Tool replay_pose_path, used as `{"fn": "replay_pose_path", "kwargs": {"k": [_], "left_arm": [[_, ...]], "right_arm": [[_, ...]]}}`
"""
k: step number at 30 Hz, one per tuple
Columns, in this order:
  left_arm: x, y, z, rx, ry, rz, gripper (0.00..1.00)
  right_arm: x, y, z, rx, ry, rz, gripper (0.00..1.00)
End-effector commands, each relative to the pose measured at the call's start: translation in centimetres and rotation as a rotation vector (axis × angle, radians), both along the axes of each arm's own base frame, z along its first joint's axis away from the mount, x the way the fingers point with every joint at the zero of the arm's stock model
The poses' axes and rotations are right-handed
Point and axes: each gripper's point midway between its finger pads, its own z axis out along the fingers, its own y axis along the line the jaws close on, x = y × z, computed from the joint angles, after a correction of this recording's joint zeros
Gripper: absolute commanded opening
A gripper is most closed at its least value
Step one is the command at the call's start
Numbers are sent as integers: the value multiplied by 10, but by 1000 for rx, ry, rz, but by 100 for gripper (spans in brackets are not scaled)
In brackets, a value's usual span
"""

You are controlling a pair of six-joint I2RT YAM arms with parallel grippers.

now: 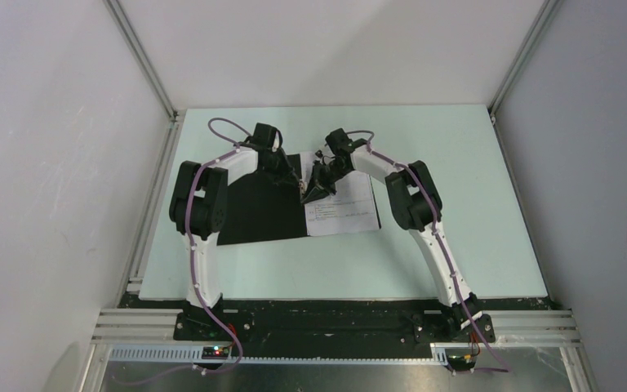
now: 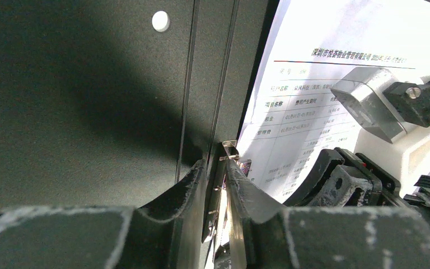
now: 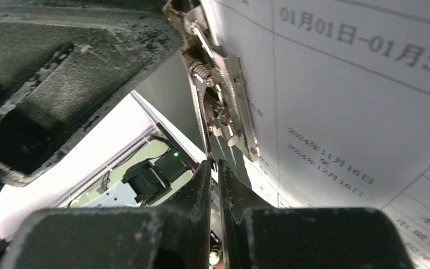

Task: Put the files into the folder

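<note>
My left fingers (image 2: 202, 172) are squeezed down narrow on the metal clip (image 2: 229, 149), which sits at the folder's spine. You can see the shiny strip of it running right between the two tips. My right fingers (image 3: 206, 174) are almost fully together, just a sliver of gap, with the tips parked at the lower end of that same spring clip. Honestly I can't tell from the right wrist view whether they've actually got anything pinched in there or are just touching it.

Working outward: both sets of fingers meet nose to nose over the middle of the folder (image 1: 257, 214). The folder is lying open flat on the table (image 1: 473, 212), black inside facing up, so no red cover is showing from above. The left half is bare black.

The files (image 1: 344, 209) are lying on the right half of the open folder, printed side up, white sheets with small black text and table lines. Their left edge runs along the spine right by the clip. The near corner of the paper sits just about at the folder's near edge. My two arms arch in from both sides toward the centre.
</note>
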Motion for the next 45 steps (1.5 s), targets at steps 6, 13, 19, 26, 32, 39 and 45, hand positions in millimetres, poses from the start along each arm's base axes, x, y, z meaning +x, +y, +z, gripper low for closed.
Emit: {"fn": "replay_pose_path", "kwargs": {"k": [6,13,19,26,32,39,45], "left_arm": [[-16,3,-28,34,76,-3,26],[-15,1,-28,25,81,2,26],[-16,1,-28,17,90,9,26],[-18,-3,-30,-14,116,26,25],[-17,-9,-27,-49,135,41,25],[-16,-16,-25,-94,163,66,25],[-17,-14,-26,-99,171,74,25]], "right_arm": [[3,-29,-48,-271,-38,-41,10],[3,-33,-51,-339,-63,-42,10],[2,-36,-54,-424,-93,-38,10],[1,-48,-59,-525,-117,-44,9],[0,-52,-62,-584,-130,-43,8],[3,-23,-57,-473,-131,-38,8],[14,-2,-21,-241,-184,16,1]]}}
